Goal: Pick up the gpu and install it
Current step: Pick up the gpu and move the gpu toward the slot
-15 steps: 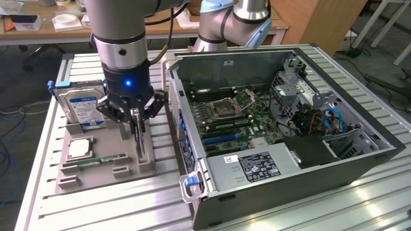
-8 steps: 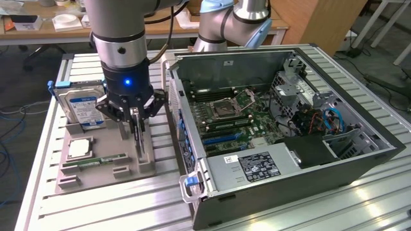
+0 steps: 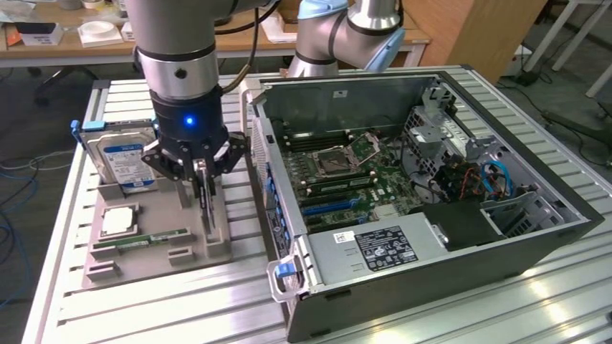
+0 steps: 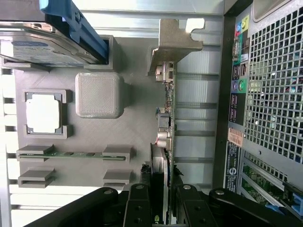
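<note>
Your black claw [image 3: 203, 201] clamps the thin dark gpu card [image 4: 166, 118], on edge over the grey tray [image 3: 143, 261], left of centre; its long axis runs from the fingers to its silver bracket [image 4: 177, 40].

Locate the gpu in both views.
Exterior view: the gpu stands on edge in the grey holder, directly under the gripper.
Wrist view: the gpu runs edge-on between the holder and the computer case.
Shared landmark: the blue-labelled hard drive.

The bench holds one gpu [image 4: 169, 118], one hard drive [image 3: 122, 159], one RAM stick [image 3: 143, 239], one processor chip [image 3: 117, 221] and one computer case [image 3: 459, 265].
</note>
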Robot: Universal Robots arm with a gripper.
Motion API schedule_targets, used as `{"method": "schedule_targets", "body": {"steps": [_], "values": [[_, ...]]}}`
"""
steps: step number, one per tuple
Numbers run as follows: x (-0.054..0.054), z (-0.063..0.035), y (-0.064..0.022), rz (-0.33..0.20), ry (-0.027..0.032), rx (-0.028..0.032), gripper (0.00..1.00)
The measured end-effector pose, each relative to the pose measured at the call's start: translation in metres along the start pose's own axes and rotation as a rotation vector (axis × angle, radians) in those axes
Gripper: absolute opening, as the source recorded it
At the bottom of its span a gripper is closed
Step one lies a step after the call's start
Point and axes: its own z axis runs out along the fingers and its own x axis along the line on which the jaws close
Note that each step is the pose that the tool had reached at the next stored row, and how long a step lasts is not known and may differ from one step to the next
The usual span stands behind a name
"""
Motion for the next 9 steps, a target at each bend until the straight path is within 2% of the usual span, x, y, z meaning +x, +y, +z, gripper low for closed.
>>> {"method": "schedule_targets", "body": {"steps": [9], "values": [[0.0000,-0.0068,-0.0003,0.000,-0.0002,-0.0002,0.27]]}}
